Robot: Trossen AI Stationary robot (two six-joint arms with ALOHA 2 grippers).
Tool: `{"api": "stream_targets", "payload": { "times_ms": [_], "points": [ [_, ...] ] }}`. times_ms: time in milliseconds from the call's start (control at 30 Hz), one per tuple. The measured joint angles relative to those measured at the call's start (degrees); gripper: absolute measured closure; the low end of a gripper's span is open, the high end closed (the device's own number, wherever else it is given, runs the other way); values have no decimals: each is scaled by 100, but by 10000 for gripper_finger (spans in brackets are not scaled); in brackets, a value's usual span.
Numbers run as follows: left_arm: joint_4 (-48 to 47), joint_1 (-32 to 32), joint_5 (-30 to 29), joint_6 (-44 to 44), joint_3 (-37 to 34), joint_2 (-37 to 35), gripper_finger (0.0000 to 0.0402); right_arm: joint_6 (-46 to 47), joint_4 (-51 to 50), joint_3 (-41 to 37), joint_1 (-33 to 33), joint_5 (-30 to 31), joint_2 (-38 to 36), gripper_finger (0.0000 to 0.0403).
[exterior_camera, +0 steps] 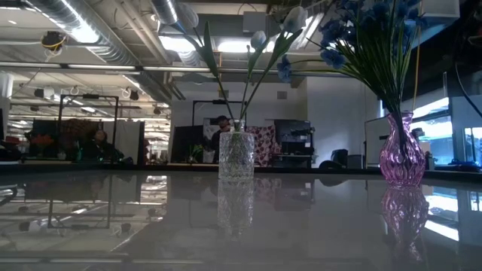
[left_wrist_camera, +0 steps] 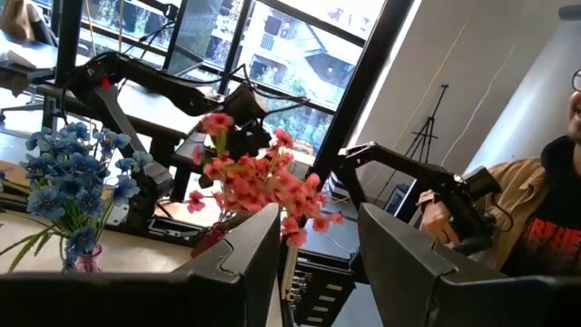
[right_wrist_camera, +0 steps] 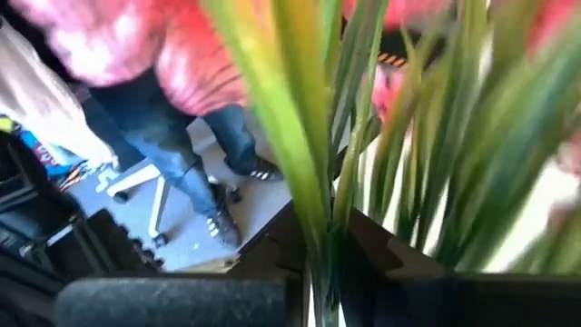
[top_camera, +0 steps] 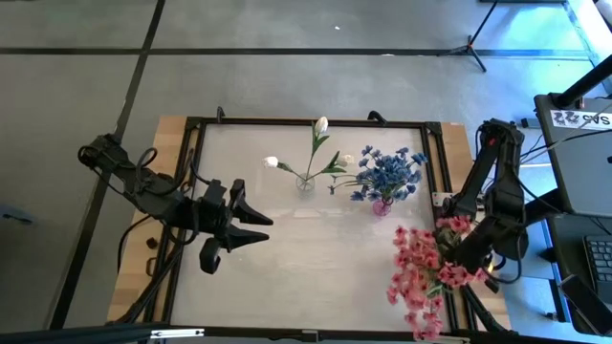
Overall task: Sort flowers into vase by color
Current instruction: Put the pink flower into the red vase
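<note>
Several white buds (top_camera: 320, 124) stand with their stems in a clear glass vase (top_camera: 305, 182), which also shows in the low view (exterior_camera: 236, 154). Blue flowers (top_camera: 387, 172) stand in a purple vase (top_camera: 382, 205), also in the low view (exterior_camera: 399, 150). My right gripper (top_camera: 461, 254) at the table's right edge is shut on a bunch of pink flowers (top_camera: 419, 272). My left gripper (top_camera: 263, 229) hangs open and empty over the table's left part, pointing toward the right. The pink flowers (left_wrist_camera: 254, 177) also show in its wrist view. My right gripper pinches several green stems (right_wrist_camera: 313, 218) of the pink bunch between its two fingers (right_wrist_camera: 454, 282). The stems run out past the fingers and the pink blooms (right_wrist_camera: 118, 45) spread beyond them, toward the table's left and near side. I cannot tell whether the bunch rests on anything.
A black frame (top_camera: 316, 121) runs around the table top. The two vases stand side by side at the far middle. Bare table lies between the vases and the near edge. A person (left_wrist_camera: 545, 191) sits beyond the table's right side. A tripod (top_camera: 473, 43) stands on the floor behind.
</note>
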Motion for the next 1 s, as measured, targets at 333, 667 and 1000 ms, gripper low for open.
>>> {"api": "stream_targets", "payload": {
  "times_ms": [333, 667, 1000],
  "points": [
    [2, 1, 0, -2, 0, 0, 255, -94, -131, 234, 2, 516, -479, 363],
    [1, 1, 2, -7, 0, 0, 255, -233, 144, -314, 2, 563, -1135, 363],
    [2, -1, 2, -164, 0, 0, 255, -322, 244, -639, 4, 377, -1209, 363]
  ]
}}
